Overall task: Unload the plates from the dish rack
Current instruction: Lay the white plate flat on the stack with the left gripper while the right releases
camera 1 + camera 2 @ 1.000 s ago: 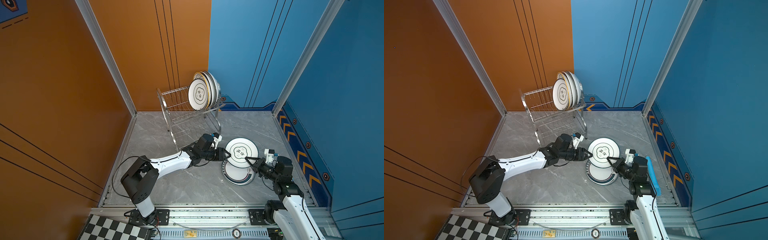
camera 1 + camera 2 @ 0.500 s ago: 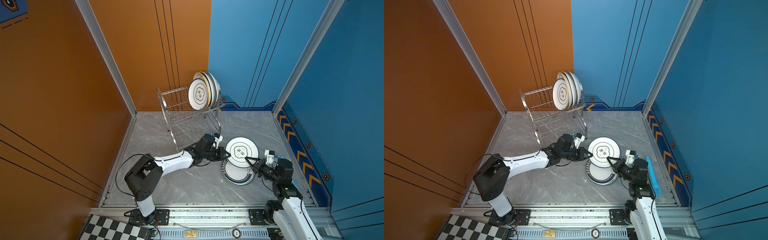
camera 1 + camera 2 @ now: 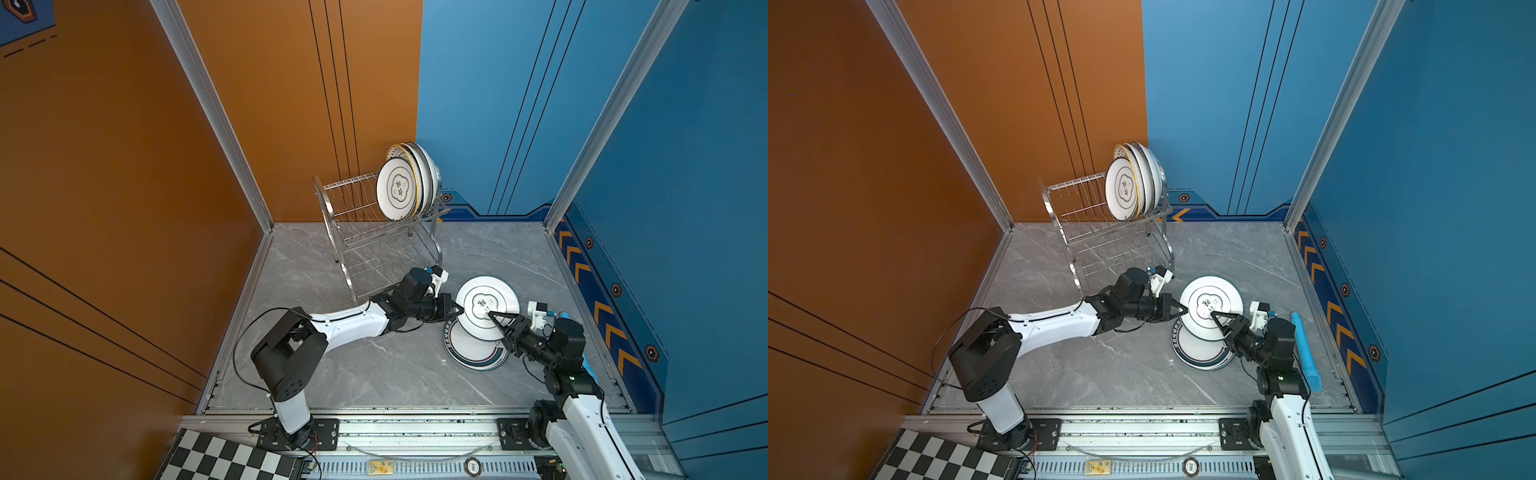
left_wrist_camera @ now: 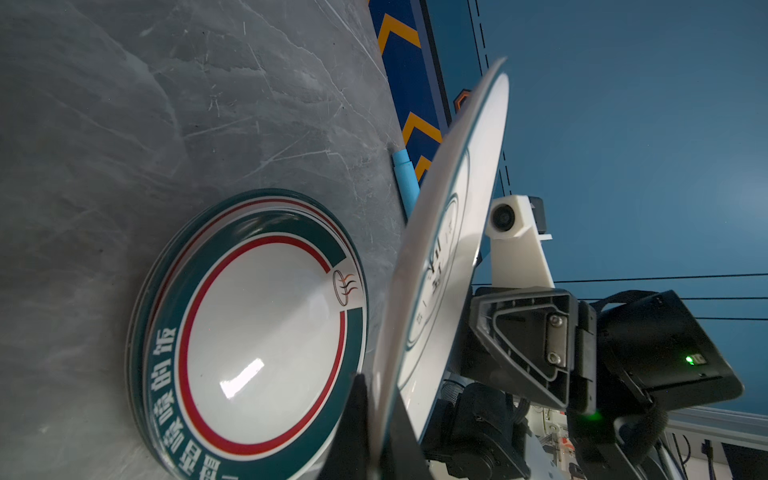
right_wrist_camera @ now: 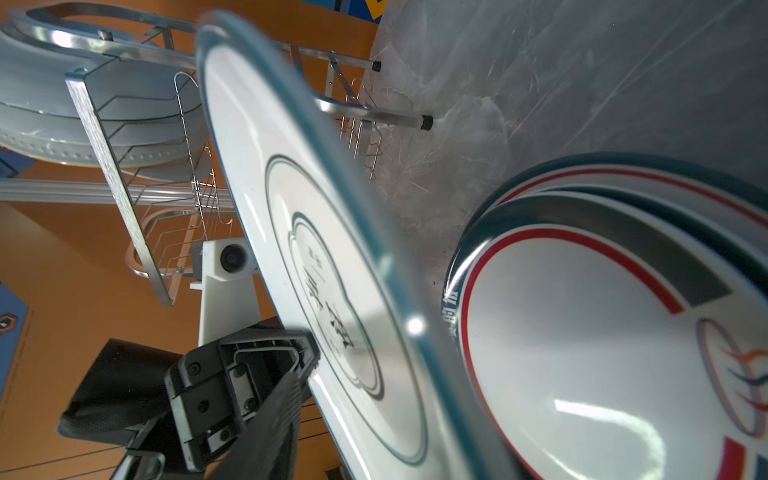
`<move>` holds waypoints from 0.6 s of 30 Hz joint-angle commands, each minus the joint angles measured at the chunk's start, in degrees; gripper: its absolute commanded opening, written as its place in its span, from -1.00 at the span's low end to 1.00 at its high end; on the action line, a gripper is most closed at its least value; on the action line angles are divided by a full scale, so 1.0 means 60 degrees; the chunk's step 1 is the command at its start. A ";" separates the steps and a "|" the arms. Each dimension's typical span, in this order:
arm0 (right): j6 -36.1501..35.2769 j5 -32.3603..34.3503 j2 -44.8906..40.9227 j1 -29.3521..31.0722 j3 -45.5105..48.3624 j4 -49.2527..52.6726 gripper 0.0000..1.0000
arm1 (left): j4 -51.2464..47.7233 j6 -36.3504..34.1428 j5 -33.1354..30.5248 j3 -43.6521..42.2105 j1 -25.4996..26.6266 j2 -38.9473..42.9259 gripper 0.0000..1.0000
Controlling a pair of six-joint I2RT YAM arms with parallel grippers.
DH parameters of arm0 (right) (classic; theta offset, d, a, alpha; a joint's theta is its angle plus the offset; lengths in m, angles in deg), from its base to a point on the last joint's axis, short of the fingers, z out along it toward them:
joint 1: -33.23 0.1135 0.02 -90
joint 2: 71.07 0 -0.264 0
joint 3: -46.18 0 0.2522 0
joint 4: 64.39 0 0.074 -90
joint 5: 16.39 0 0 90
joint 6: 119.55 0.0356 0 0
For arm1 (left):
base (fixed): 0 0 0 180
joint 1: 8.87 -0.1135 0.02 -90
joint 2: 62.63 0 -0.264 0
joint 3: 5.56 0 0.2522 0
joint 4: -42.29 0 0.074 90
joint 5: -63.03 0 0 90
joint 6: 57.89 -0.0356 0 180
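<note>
Two robot arms meet over a tilted plate at the near right of the grey table [image 3: 353,374], midway through emptying the dish rack [image 3: 374,245] that stands at the far side. The left gripper [image 3: 457,311] is clamped on the left rim of the raised plate [image 3: 484,293], its fingers [image 4: 359,415] closed on either side of the edge in the left wrist view. The right gripper [image 3: 492,316] reaches in from the near right with a finger over the plate's decorated face, and its jaws are opening to let go. Just below lies a stack of plates [image 3: 473,353] with teal and red rings, flat on the table, and the raised plate hangs partly over it. Several more plates [image 3: 397,189] stand on edge at the right end of the rack's upper tier, waiting to be unloaded. The step in hand looks like setting this plate onto the stack. To do it well, one arm should keep a firm hold on the rim until the other is fully clear. The plate should then be levelled, centred over the stack and lowered slowly. The jaws should open only once china rests on china, since a tilted drop could chip a rim or push the stack sideways.
</note>
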 commanded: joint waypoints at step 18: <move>-0.4017 0.5446 -0.0699 -0.0562 -0.2998 0.6909 0.86 | -0.2275 -0.0388 -0.0461 0.0048 0.0277 -0.0152 -1.00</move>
